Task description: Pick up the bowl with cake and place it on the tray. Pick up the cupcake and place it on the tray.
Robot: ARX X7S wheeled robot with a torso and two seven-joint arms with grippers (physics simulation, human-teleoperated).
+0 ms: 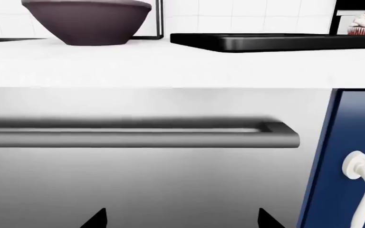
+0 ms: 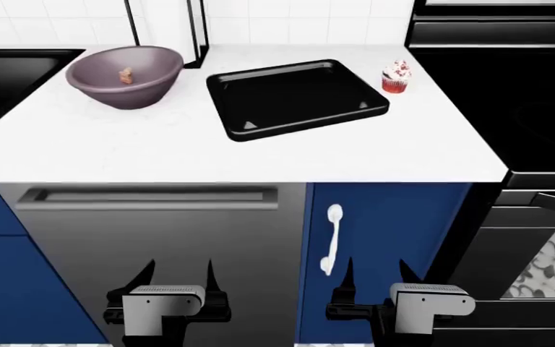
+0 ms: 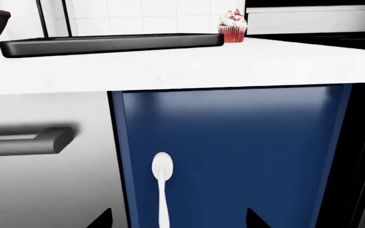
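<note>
Both the left gripper and right gripper hang low before the cabinet fronts, jaws spread and empty. Well beyond and above them, on the white countertop, nothing is done yet: the glossy black square tray is bare, the mauve-grey round bowl with its tiny tan cake piece sits beside it, and the red-wrapped frosted cupcake on its other side.
</note>
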